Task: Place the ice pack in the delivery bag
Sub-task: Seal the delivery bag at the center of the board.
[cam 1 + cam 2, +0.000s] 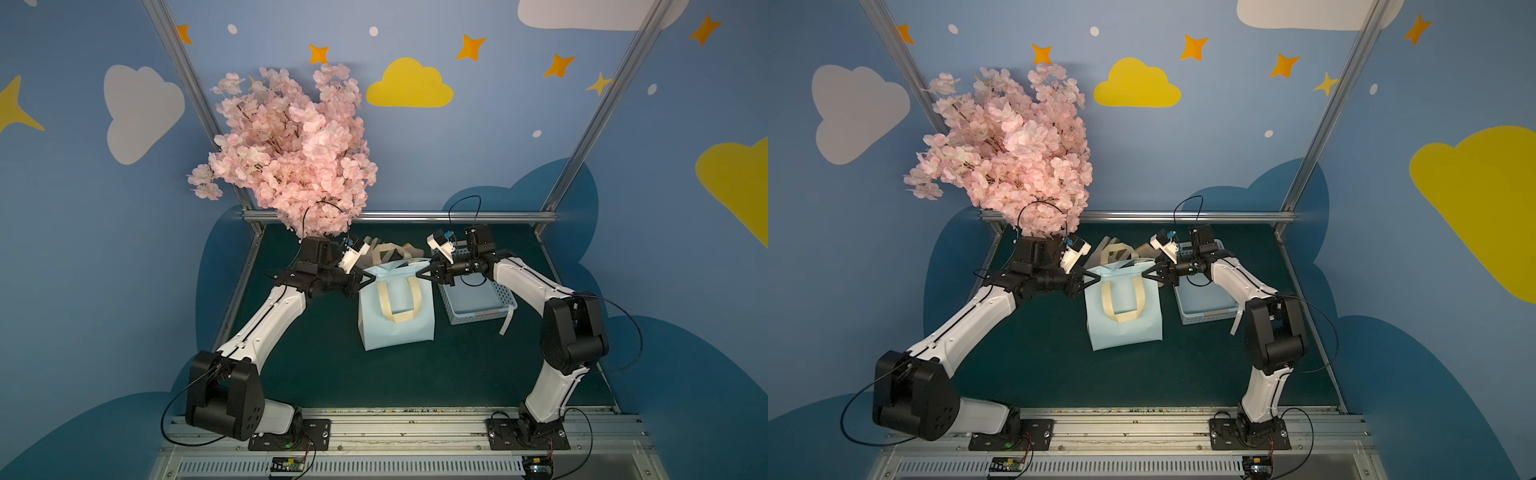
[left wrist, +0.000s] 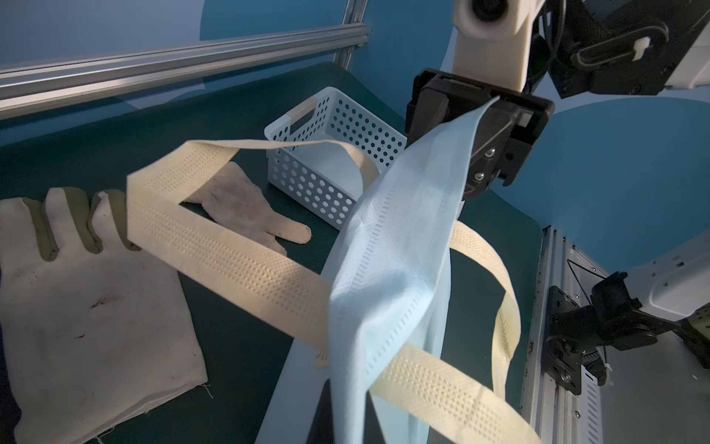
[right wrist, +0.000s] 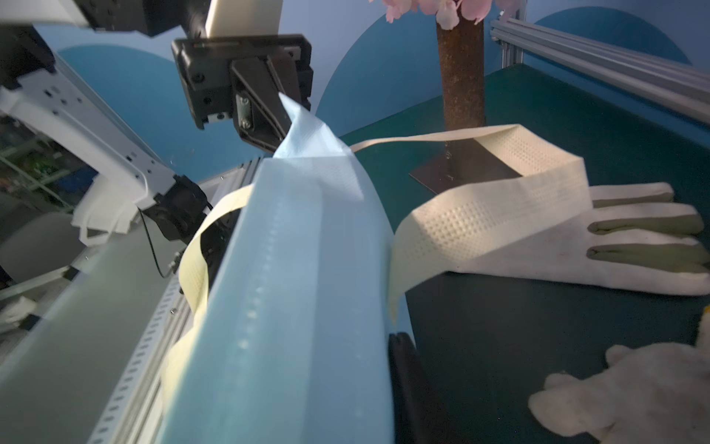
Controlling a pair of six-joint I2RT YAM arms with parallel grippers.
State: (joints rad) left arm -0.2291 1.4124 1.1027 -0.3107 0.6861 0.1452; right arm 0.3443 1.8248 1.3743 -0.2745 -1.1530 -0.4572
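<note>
Both top views: the delivery bag (image 1: 397,328) sits mid-bench (image 1: 374,382) between my arms. It is light blue, with a cream handle looped down its front. My left pincer (image 1: 371,277) and right pincer (image 1: 419,274) each clamp a top corner. A perforated basket (image 1: 478,318) sits just beside the bag.

Left wrist: the basket holds something pale and flat. I cannot identify it.

Right wrist: the bag's rim is pulled taut and its inside is hidden.

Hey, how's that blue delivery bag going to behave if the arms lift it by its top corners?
Probably floppy: the delivery bag creases and sags between the left gripper and right gripper. Likely light, since the cloth looks thin. Its cream handles would probably dangle loosely.
</note>
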